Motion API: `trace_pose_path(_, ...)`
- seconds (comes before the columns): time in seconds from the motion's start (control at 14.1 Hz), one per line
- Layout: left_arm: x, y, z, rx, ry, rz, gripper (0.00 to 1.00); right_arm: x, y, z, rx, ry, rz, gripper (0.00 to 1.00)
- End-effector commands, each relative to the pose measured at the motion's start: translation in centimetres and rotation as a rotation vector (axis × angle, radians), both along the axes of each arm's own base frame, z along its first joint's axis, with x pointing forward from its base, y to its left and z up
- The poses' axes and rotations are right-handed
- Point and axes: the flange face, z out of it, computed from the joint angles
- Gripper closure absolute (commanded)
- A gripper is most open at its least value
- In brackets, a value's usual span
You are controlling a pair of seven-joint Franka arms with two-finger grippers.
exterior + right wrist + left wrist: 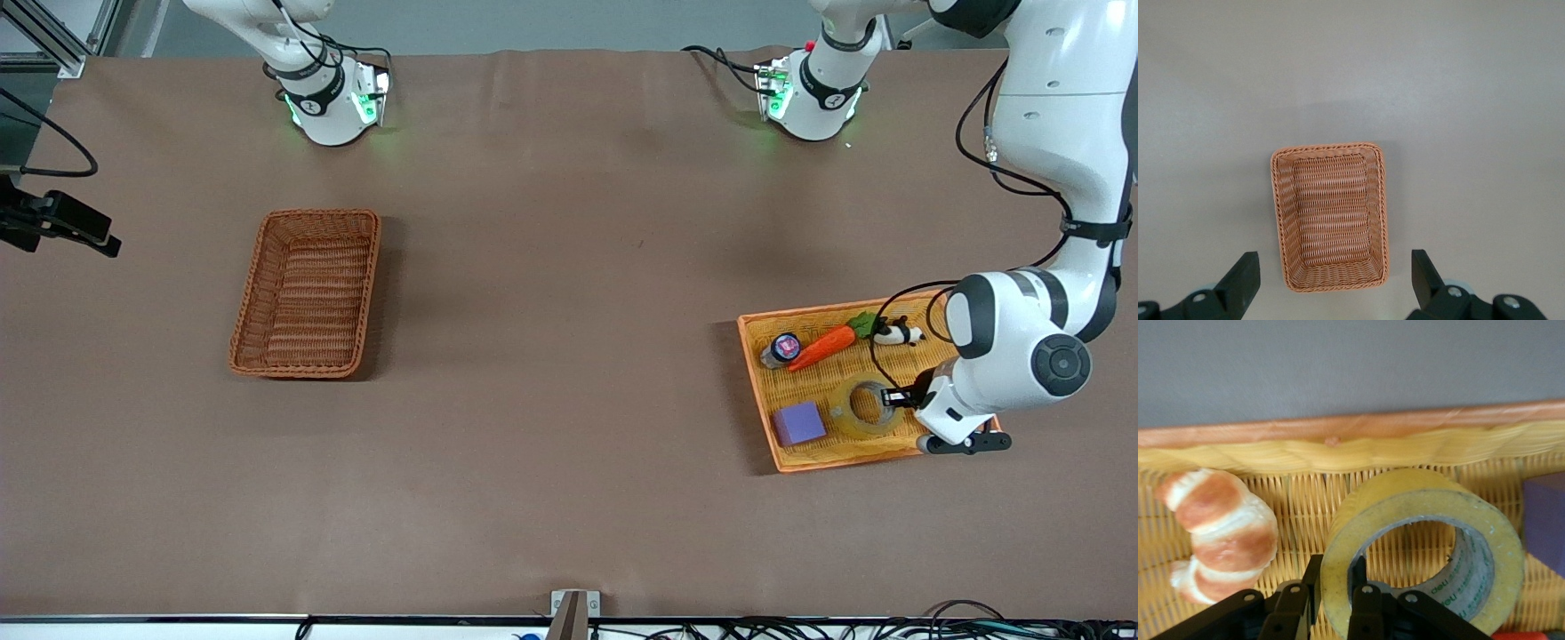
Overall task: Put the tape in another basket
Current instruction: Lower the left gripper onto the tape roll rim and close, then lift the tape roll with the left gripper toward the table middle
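While the right gripper (1331,283) waits with its fingers spread wide, high over the reddish-brown wicker basket (307,293) at the right arm's end of the table, the left gripper (1331,603) is down in the shallow orange-yellow tray (889,455). Its fingers pinch the wall of the tape (1421,550) — one inside the grey core, one outside — beside a croissant (1221,533) and a purple block (798,423).

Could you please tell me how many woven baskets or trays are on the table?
2: a deep brown basket toward the right arm's end, and a shallow orange tray toward the left arm's end.
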Motion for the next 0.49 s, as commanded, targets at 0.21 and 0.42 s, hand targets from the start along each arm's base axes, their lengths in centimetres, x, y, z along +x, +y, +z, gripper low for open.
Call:
trace_pose_path(0.21, -1.0, -1.2, 11.6, 0.014, -0.055, -0.029, 0.99, -0.9, 0.1, 0.5, -0.016, -0.01, 0.012, 0.0)
trace_pose_path(0.42, -1.1, -3.6, 13.5, 0.001, -0.073, -0.052, 1.0, -0.9, 0.0, 0.4, -0.016, -0.008, 0.009, 0.0)
